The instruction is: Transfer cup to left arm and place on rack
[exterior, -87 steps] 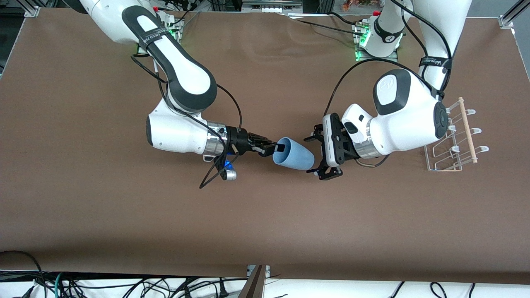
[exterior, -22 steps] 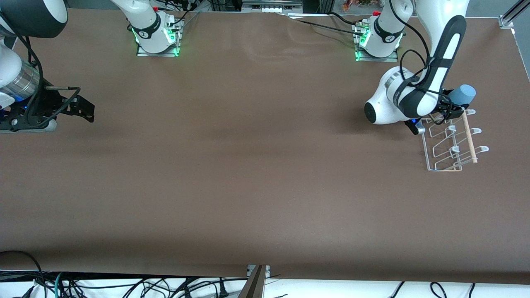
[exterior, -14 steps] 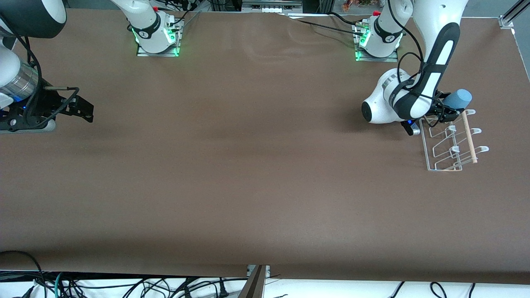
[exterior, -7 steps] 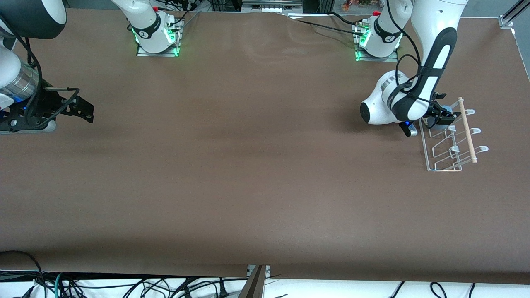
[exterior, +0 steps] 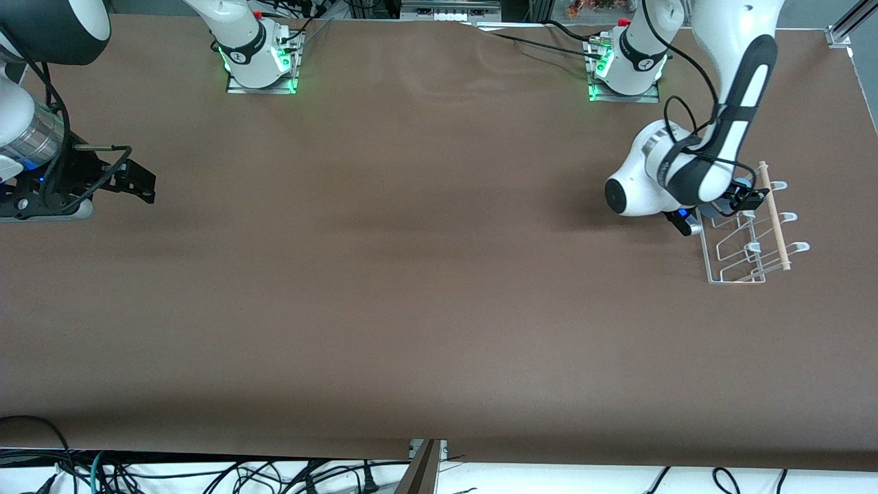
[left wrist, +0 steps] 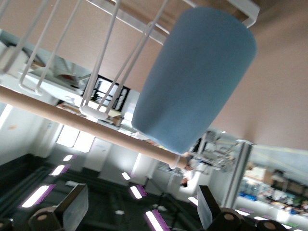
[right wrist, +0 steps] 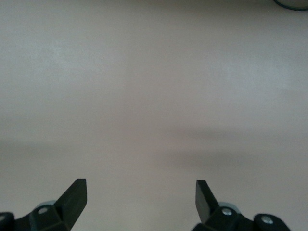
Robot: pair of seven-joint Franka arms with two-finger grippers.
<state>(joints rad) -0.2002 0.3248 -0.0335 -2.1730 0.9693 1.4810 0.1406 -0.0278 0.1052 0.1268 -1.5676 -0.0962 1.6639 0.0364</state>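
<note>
Cup (left wrist: pixel 195 77) hanging on the rack (exterior: pixel 748 240), clear of left gripper (left wrist: pixel 139 211), fingers spread apart. Right gripper (right wrist: pixel 139 199) waiting over the table (exterior: pixel 411 274), also spread wide.

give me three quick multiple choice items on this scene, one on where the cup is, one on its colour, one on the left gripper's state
1. Where is the cup?
A. on the rack
B. on the bare table by the right arm's base
C. in the right gripper

2. What colour is the cup?
A. red
B. light blue
C. white

3. The left gripper is
A. shut on the cup
B. open, clear of the cup
C. shut on the dowel

Answers: 1 A, it sits among the rack's wires; 2 B, plainly light blue; 3 B, its fingers stand apart with a gap to the cup.
</note>
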